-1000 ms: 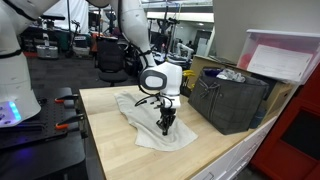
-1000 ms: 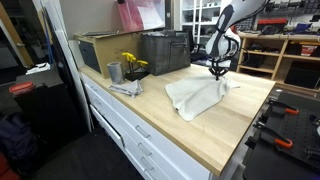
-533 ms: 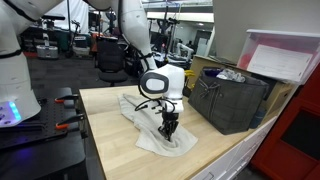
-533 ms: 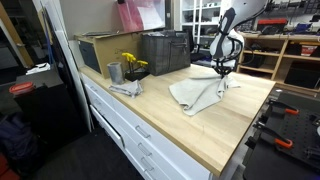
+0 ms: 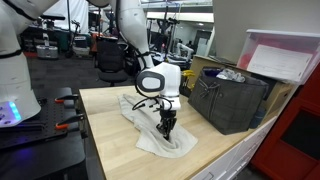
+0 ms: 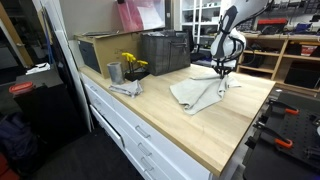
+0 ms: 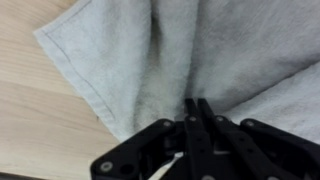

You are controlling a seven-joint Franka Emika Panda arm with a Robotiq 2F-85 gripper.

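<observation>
1. Gripper [image 5: 167, 126]: black two-finger unit on a white arm, pointing straight down at the worktop. In the wrist view [image 7: 195, 104] the two fingers are slightly apart and opening, letting go of a fold of cloth.
2. Towel [image 5: 148, 137]: pale grey cloth, rumpled, lying on the worktop. It is being let go by the gripper near one edge and is drawn up into a ridge there. In an exterior view [image 6: 195, 97] it spreads away from the gripper toward the front of the bench. The wrist view [image 7: 140, 50] shows its hemmed edge and a corner lying flat on the wood.
3. Worktop [image 5: 108, 150]: light wooden bench surface carrying the towel, seen in both exterior views [image 6: 200, 140]. Bare wood shows beside the towel's edge in the wrist view [image 7: 40, 110].
4. Crate [image 5: 228, 100]: dark open-topped bin standing on the worktop near the gripper, apart from the towel, also seen from the front [image 6: 165, 52].
5. Metal cup [image 6: 114, 72]: stands near the bench's front edge, well apart from the towel, with yellow-handled tools [image 6: 132, 62] just beside it.
6. Cardboard box [image 6: 96, 50]: open, beside the crate, at the back of the worktop.
7. Drawers [image 6: 128, 128]: white fronts below the worktop.
</observation>
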